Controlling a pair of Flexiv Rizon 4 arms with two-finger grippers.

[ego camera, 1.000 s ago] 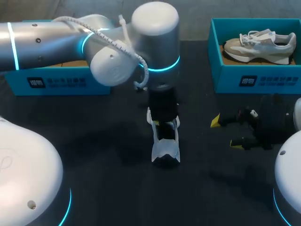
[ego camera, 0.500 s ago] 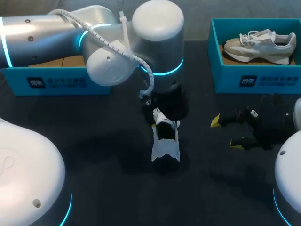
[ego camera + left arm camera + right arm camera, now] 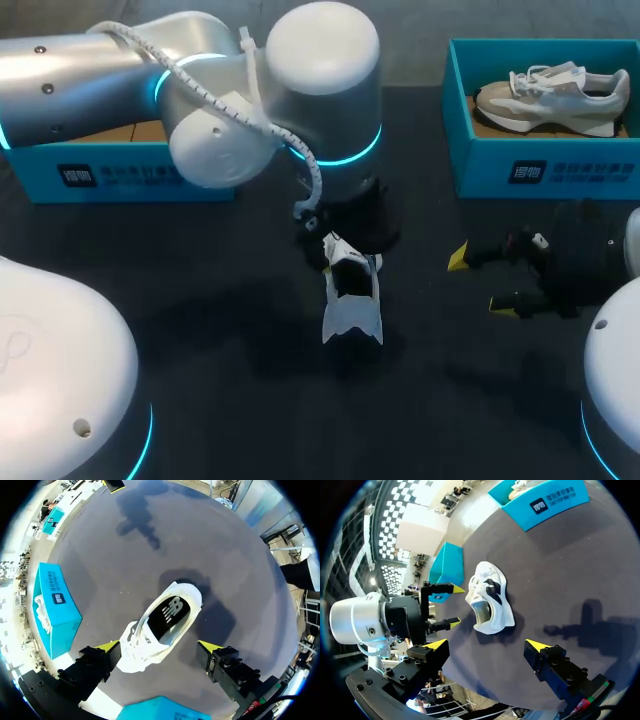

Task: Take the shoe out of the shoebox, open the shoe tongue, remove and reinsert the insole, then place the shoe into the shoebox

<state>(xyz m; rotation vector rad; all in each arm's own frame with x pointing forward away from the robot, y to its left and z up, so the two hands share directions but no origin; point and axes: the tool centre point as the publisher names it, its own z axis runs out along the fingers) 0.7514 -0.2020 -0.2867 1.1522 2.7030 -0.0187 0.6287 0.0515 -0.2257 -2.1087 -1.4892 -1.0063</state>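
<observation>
Since a second earlier, the left gripper (image 3: pixel 159 646) had been lifted off the shoe (image 3: pixel 351 300) and drawn back toward the far side, while the shoe was left where it lay. The shoe was found upright in the middle of the surface (image 3: pixel 240 400), outside both boxes. The left gripper's fingers were spread wide with nothing held, the shoe lying below and between them. The right gripper (image 3: pixel 480 282) was likewise parted and empty, high over the surface to the right of the shoe and well apart from it.

Much of the left shoebox (image 3: pixel 130 175) was covered in the head view by the left arm (image 3: pixel 320 90), and the far end of the shoe was masked by that arm's wrist. The right shoebox (image 3: pixel 540 170) stood at the far right, with a second shoe (image 3: pixel 550 98) laid inside.

The left gripper's yellow tips, mostly hidden from above, were shown clearly only in the wrist views; from the right wrist they were seen just beside the shoe.
</observation>
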